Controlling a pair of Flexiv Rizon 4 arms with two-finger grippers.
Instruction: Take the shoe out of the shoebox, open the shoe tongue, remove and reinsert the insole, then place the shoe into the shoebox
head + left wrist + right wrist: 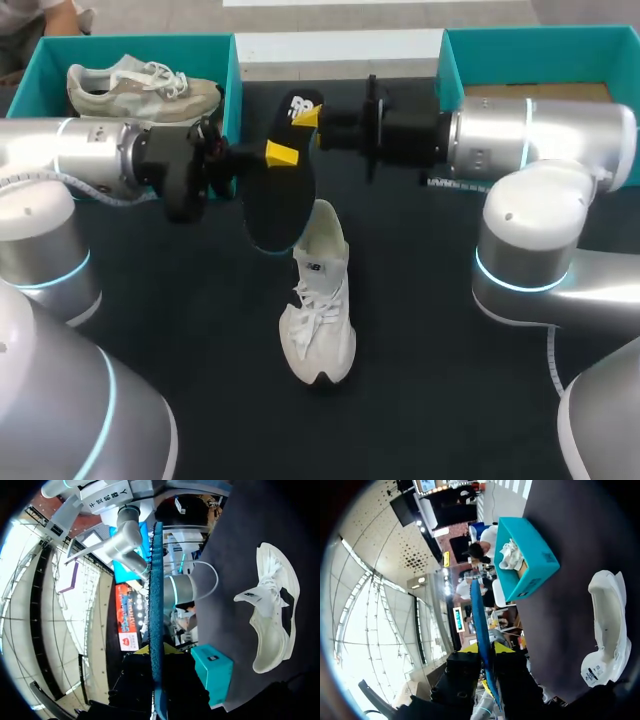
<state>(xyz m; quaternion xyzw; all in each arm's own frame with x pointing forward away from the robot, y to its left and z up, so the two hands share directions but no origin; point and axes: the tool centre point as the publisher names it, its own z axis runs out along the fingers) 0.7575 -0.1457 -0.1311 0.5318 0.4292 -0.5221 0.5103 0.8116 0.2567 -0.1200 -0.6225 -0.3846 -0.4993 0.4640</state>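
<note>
A dark insole (280,200) hangs in the air above the table, held flat between my two arms. My left gripper (282,155) is shut on its middle; in the left wrist view the insole (156,595) runs edge-on out of the left gripper (156,652). My right gripper (310,117) is at the insole's printed heel end. The right wrist view shows the insole (479,615) inside the right gripper (486,652), but not how tightly. A white shoe (320,310) lies on the dark table below, toe toward me.
A teal shoebox (232,70) at the back left holds a beige shoe (145,85). A second teal box (450,70) stands at the back right behind my right arm. Dark tabletop lies around the white shoe.
</note>
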